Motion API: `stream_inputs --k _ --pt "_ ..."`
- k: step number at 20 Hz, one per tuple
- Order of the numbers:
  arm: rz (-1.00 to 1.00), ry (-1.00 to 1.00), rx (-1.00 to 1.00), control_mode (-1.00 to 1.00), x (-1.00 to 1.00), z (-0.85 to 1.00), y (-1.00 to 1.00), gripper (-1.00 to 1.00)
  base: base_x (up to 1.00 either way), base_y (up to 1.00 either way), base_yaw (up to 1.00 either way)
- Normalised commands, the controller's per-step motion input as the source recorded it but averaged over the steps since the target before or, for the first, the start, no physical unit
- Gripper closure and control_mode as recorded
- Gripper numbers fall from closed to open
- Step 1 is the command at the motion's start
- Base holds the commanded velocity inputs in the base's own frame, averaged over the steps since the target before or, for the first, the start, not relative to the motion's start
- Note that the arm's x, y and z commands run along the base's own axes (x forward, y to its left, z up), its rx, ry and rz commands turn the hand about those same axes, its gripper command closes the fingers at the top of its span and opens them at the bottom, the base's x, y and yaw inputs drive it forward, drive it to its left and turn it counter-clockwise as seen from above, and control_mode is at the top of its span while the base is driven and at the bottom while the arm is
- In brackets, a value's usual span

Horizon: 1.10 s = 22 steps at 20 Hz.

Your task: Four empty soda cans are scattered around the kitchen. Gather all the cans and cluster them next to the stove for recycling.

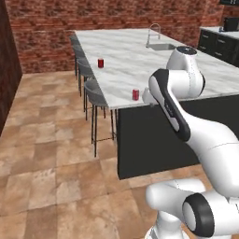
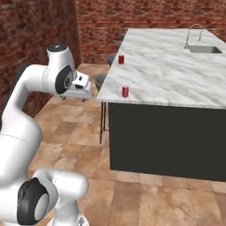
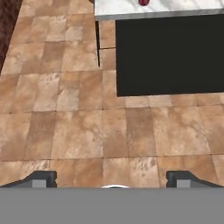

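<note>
Can (image 1: 136, 94) near island edge (image 1: 154, 103)

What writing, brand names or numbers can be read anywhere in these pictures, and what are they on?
None can be read.
Near red can: any printing is too small and blurred to read.
Far red can: the same, a plain red blur.
Dark display at the top right of the left base view: faint light marks, too blurred to read.
Marble island counter and brick wall: no writing.
Robot arm: light lettering on its dark band, too blurred to read.
</note>
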Motion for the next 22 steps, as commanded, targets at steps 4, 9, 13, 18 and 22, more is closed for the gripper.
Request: stream_inputs --k 4,9,13,18,22 --pt "0.00 0.00 0.00 1.00 0.00 0.00 0.00 -1.00 0.40 -0.42 -0.15" --pt "0.00 0.00 0.00 1.00 0.00 0.00 0.00 -1.00 0.63 -0.52 -0.03" --pt "0.00 0.00 0.00 1.00 0.00 0.00 0.00 -1.00 0.82 -0.20 0.00" --pt "0.00 0.00 0.00 1.00 0.00 0.00 0.00 -1.00 0.96 0.00 0.00" --pt "0.00 0.00 0.00 1.00 0.00 0.00 0.00 -1.00 0.87 0.00 0.00"
